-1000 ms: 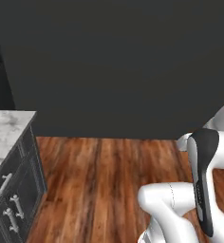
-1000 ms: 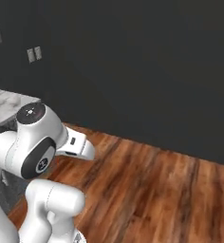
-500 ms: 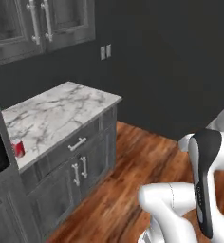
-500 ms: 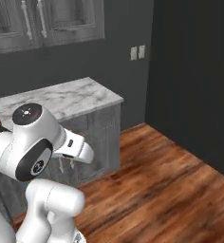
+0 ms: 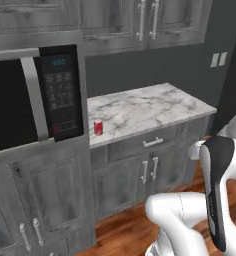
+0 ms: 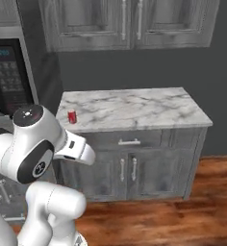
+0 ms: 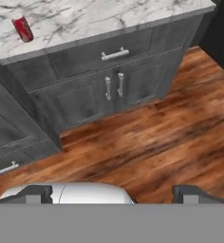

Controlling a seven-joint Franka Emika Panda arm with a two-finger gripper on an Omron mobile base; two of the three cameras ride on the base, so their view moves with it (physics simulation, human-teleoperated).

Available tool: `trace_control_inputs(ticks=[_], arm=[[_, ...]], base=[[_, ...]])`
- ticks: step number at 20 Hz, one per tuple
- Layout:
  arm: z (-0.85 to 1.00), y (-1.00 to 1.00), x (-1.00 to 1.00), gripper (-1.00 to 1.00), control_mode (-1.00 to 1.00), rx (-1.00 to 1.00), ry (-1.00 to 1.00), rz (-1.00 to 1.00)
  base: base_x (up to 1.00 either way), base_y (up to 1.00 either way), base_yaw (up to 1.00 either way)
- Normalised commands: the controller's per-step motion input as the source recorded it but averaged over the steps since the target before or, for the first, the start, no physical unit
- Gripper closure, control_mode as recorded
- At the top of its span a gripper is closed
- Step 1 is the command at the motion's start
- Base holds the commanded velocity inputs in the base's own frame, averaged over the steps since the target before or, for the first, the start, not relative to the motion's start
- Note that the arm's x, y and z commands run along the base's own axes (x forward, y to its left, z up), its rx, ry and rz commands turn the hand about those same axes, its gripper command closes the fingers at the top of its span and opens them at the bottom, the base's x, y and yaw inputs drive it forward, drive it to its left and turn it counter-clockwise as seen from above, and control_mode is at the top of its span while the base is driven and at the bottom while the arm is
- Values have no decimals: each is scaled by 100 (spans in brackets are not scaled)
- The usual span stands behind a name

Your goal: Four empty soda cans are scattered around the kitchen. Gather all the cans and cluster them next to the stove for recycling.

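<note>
Gripper (image 7: 112, 192) jaws are spread wide and empty, aimed at the wood floor. One red soda can (image 5: 98, 127) stands upright on the marble bench (image 5: 155, 107), beside the microwave (image 5: 35, 95), at 11 o'clock in the hand view. Step judged: approach. Next: close in, descend over can.

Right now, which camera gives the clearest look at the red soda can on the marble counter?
The hand view: the red soda can appears largest there, near the counter's edge. Both base views show it smaller, upright beside the microwave.
</note>
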Motion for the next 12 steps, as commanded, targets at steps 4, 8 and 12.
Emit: trace_control_inputs(ticks=[4,8,12], arm=[[0,0,0,-100,100,0,0,0],[0,0,0,-100,100,0,0,0],[0,0,0,-100,100,0,0,0]], base=[[81,0,63],[92,-9,45],[38,-10,13]])
